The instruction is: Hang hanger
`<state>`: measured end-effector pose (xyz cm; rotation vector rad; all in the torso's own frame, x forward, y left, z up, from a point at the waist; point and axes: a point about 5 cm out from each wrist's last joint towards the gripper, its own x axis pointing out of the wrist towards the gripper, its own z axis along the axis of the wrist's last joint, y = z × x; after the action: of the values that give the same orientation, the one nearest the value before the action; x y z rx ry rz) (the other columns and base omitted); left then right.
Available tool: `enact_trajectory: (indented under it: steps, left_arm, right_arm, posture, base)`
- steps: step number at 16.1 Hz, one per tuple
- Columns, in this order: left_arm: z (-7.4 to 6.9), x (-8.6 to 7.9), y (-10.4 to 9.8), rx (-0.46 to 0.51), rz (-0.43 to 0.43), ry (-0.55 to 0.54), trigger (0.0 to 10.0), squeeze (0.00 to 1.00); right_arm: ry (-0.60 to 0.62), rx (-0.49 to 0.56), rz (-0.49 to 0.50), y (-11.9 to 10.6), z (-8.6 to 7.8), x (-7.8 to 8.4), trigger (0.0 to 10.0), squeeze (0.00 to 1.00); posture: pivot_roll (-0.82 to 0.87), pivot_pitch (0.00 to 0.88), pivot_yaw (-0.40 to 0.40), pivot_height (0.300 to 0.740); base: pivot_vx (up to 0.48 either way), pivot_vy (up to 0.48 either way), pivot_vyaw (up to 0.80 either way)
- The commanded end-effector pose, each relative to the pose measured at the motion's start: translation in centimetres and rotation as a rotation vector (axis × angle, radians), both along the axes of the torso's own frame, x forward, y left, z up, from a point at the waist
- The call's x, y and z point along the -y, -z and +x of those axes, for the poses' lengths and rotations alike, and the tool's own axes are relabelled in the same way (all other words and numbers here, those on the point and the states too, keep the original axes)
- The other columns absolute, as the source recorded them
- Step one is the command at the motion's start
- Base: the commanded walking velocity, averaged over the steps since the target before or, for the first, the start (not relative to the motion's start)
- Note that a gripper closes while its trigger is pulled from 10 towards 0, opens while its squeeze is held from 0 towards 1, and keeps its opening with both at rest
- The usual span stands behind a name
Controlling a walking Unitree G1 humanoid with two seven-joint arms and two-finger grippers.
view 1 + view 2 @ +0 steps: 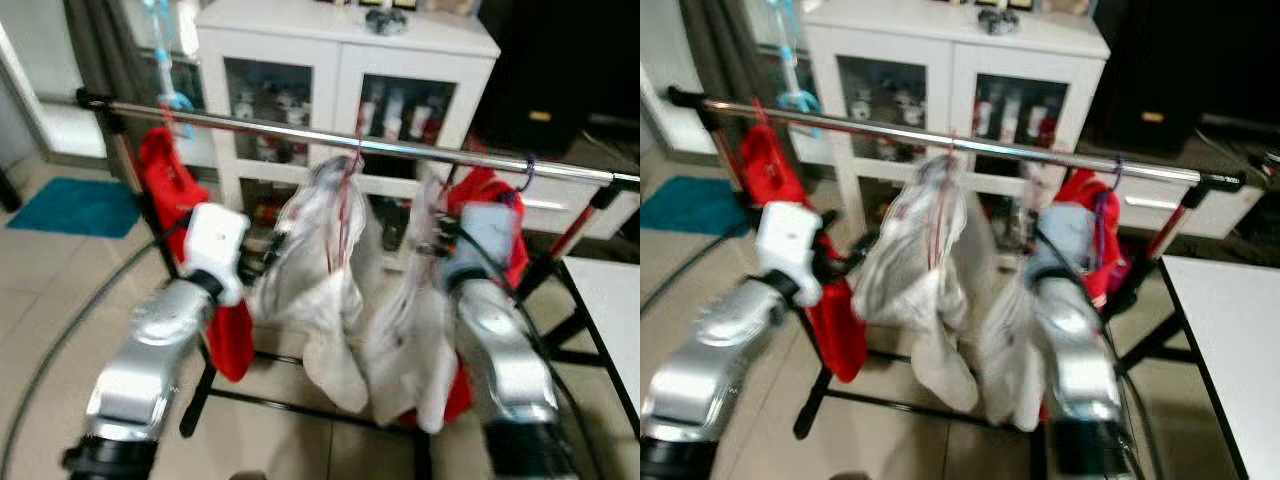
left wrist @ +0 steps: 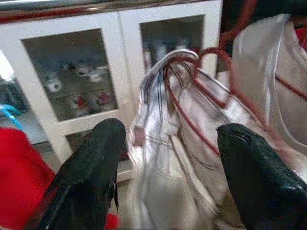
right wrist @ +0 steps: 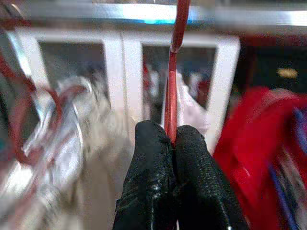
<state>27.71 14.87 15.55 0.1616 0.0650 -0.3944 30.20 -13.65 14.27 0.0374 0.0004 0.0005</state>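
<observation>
Closest to my head camera are the two silver forearms, both raised toward the clothes rail (image 1: pixel 400 148). On my right wrist feed the right gripper (image 3: pixel 171 139) has its two black fingers pressed together on the red hanger (image 3: pixel 171 91), pinching its thin stem just below the hook; the hook rises to the chrome bar above, though blur keeps me from telling whether it rests on the bar or only reaches it. From the head view that same gripper (image 1: pixel 440 235) sits just under the rail, right of centre, with a white garment (image 1: pixel 410 340) draped below it and against the arm.

On the left wrist feed the left gripper (image 2: pixel 168 143) has its fingers spread wide, holding nothing, and between them I see a white striped shirt (image 2: pixel 163 158) on another red hanger. In the head view this arm's white wrist housing (image 1: pixel 215 240) is just left of that shirt (image 1: pixel 320 260), which hangs from the rail near the middle.

Further out, a red garment (image 1: pixel 175 195) hangs near the rail's left end and another red one (image 1: pixel 490 200) sits behind my right wrist, beside a blue hook (image 1: pixel 527 172). Behind the rail stands a white glass-door cabinet (image 1: pixel 340 60). A teal mat (image 1: pixel 75 205) lies on the tiled floor at left, and a white table edge (image 1: pixel 610 310) shows at right.
</observation>
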Motion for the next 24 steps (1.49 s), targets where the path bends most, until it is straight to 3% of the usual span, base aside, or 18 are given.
enact_trajectory:
  steps: [1, 6, 9, 12, 17, 21, 22, 24]
  left_arm:
    - [-0.1, 0.8, -0.3, 0.018, -0.01, 0.036, 10.0, 0.0]
    - [-0.8, 1.5, -0.9, 0.032, 0.0, 0.168, 10.0, 0.0]
    - [-2.1, 2.4, -1.1, -0.006, 0.074, 0.391, 10.0, 0.0]
    - [-2.6, 2.5, -1.1, -0.043, 0.094, 0.484, 10.0, 0.0]
    - [-3.1, 2.3, -1.3, -0.075, 0.093, 0.56, 10.0, 0.0]
    - [-3.1, 2.1, -1.1, -0.087, 0.095, 0.565, 10.0, 0.0]
    - [-3.2, 2.0, -1.0, -0.098, 0.093, 0.557, 10.0, 0.0]
    - [-3.1, 1.8, -0.7, -0.11, 0.094, 0.541, 10.0, 0.0]
  right_arm:
    - [0.057, 0.058, -0.006, -1.0, 0.2, 1.4, 10.0, 0.0]
    - [0.025, -0.028, -0.017, -0.6, 1.6, 1.4, 10.0, 0.0]
    - [-0.023, -0.135, -0.055, 0.5, 2.1, 0.9, 10.0, 0.0]
    - [-0.035, -0.212, -0.046, 1.0, 2.8, 0.8, 10.0, 0.0]
    - [-0.025, -0.251, -0.055, 0.5, 4.2, 1.5, 10.0, 0.0]
    - [-0.053, -0.302, -0.06, 1.1, 3.9, 1.3, 10.0, 0.0]
    - [-0.074, -0.26, -0.021, 0.8, 3.4, 1.3, 10.0, 1.0]
    - [-0.122, -0.215, 0.003, 0.4, 2.5, 1.2, 10.0, 1.0]
  posture:
    - [0.11, 0.0, -0.043, 0.74]
    - [0.11, 0.0, -0.05, 0.74]
    - [0.11, 0.0, -0.053, 0.74]
    - [0.11, 0.0, -0.052, 0.74]
    - [0.11, 0.0, -0.047, 0.74]
    - [0.11, 0.004, -0.046, 0.74]
    - [0.11, 0.004, -0.045, 0.74]
    - [0.1, 0.004, -0.046, 0.74]
  base:
    - [0.0, 0.0, 0.0]
    - [0.0, 0.0, 0.0]
    - [0.0, 0.0, 0.0]
    - [0.0, 0.0, 0.0]
    - [0.0, 0.0, 0.0]
    - [0.0, 0.0, 0.0]
    - [0.0, 0.0, 0.0]
    - [0.0, 0.0, 0.0]
